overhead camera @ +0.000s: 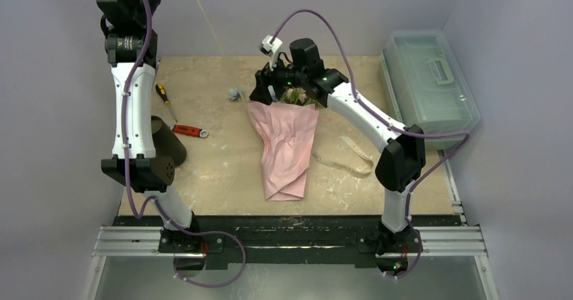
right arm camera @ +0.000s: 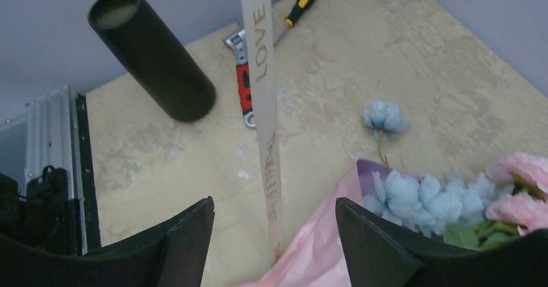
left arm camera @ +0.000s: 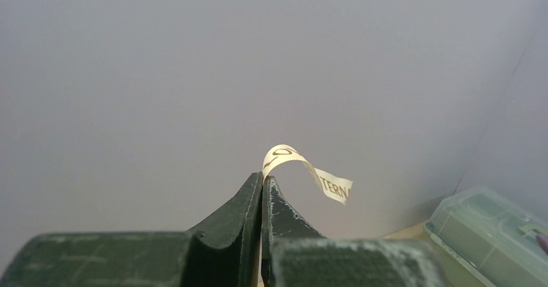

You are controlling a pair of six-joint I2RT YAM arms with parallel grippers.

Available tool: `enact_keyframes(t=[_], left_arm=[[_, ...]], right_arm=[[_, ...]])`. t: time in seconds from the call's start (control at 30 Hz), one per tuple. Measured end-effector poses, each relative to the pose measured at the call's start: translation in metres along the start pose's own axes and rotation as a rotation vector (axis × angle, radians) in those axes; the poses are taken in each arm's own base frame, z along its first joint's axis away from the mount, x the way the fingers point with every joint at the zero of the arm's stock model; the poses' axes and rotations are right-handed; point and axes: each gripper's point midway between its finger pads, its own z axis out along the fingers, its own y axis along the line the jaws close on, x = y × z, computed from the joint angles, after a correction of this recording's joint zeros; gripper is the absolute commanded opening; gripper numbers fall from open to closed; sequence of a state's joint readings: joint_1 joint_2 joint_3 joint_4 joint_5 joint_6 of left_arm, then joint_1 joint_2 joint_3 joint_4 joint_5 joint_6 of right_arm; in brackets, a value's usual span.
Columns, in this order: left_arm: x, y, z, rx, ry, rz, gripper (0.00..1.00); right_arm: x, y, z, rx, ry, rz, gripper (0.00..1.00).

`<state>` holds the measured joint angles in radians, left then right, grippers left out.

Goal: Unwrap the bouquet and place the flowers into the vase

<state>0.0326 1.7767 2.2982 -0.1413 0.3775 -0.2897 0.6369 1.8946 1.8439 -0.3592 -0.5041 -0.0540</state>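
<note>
Fingers (left arm camera: 242, 209) of the left gripper (left arm camera: 262, 182), pressed together, pinch the free end of a cream printed ribbon (left arm camera: 309, 169). That arm is raised high against the pale grey wall (left arm camera: 194, 74), so the strip runs straight and steep down to the crinkled pink paper bouquet (overhead camera: 287, 148). The lift probably serves to draw the tie off the wrapping.

Right gripper (right arm camera: 273, 203): fingers spread, holding nothing, poised just above the mouth of the paper cone, the ribbon passing freely between them. This stance suggests readiness to steady the wrap or take a stem.

Pink and pale-blue artificial flowers (right arm camera: 420, 196) sit inside the paper, whose lilac lining shows at the rim. One small loose pale-blue bloom (right arm camera: 384, 117) lies on the surface just beside.

The dark cylindrical vase (right arm camera: 152, 54) stands upright near the left arm, well apart from the bouquet, with nothing showing at its mouth. Near it lie a yellow-and-black screwdriver (overhead camera: 163, 96) and a red-handled tool (overhead camera: 189, 131).

Tabletop (overhead camera: 223, 178): beige, mottled like stone, matt. A clear lidded plastic box (overhead camera: 429, 87) sits at its right edge. Plain walls enclose three sides.
</note>
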Motion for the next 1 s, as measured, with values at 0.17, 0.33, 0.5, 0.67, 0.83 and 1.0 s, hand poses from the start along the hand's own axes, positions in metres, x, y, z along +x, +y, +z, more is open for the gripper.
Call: enact_keyframes(t=[0.17, 0.33, 0.5, 0.67, 0.83, 1.0], left_arm=[[-0.005, -0.004, 0.0, 0.008, -0.012, -0.036, 0.0], [-0.005, -0.001, 0.0, -0.009, -0.015, -0.055, 0.0], [-0.008, 0.02, -0.005, -0.072, -0.02, -0.099, 0.0], [-0.01, 0.053, -0.013, -0.166, -0.028, -0.121, 0.0], [-0.003, 0.072, -0.018, -0.218, -0.021, -0.142, 0.0], [0.038, 0.098, -0.025, -0.289, 0.069, -0.154, 0.0]], right_arm=[[-0.017, 0.017, 0.029, -0.07, -0.069, 0.003, 0.71], [-0.005, 0.032, 0.054, -0.113, -0.058, 0.013, 0.63], [0.013, 0.036, 0.073, -0.127, -0.028, 0.032, 0.2], [0.015, 0.031, 0.081, -0.115, -0.026, 0.067, 0.0], [-0.007, 0.034, 0.079, -0.124, -0.076, 0.073, 0.0], [-0.031, 0.038, 0.077, -0.139, -0.146, 0.073, 0.0]])
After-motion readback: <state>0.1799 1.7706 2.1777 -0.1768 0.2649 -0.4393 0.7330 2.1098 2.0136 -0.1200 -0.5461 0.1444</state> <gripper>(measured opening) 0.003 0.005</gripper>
